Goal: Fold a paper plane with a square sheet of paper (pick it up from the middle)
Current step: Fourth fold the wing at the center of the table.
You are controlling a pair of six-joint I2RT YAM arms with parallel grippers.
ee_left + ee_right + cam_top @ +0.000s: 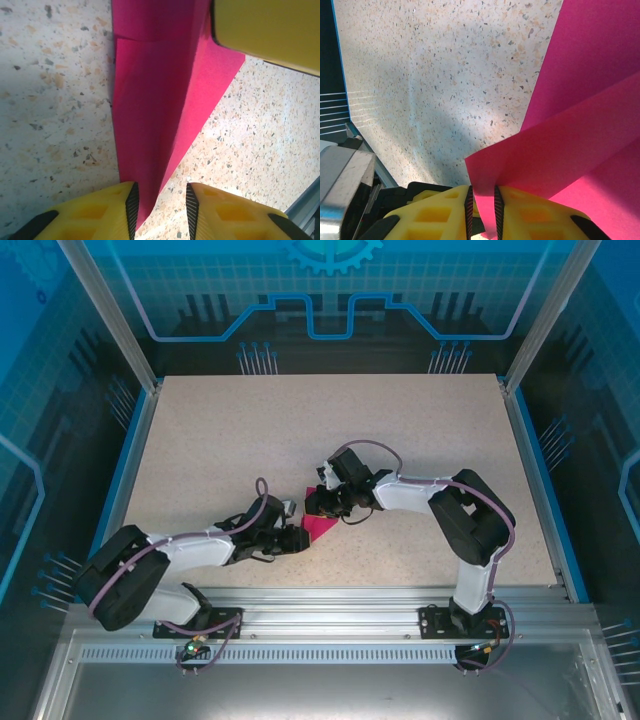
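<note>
Where the magenta sheet [320,530] lies: partly folded, mid-tabletop [400,430], between both arms.
Right claw [483,200]: partly open around a raised flap.
Left claw [160,202]: jaws apart, straddling the pointed end without clamping it.
Risk: a pull by the right claw could drag the unpinned sheet and skew the crease.

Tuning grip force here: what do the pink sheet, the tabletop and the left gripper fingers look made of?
Pink sheet: thin matte paper, going by its sharp creases and layered flaps. Tabletop: smooth speckled surface, stone-like composite or laminate, cannot tell which. Left gripper fingers: yellow moulded plastic; dark pads, probably rubber.
</note>
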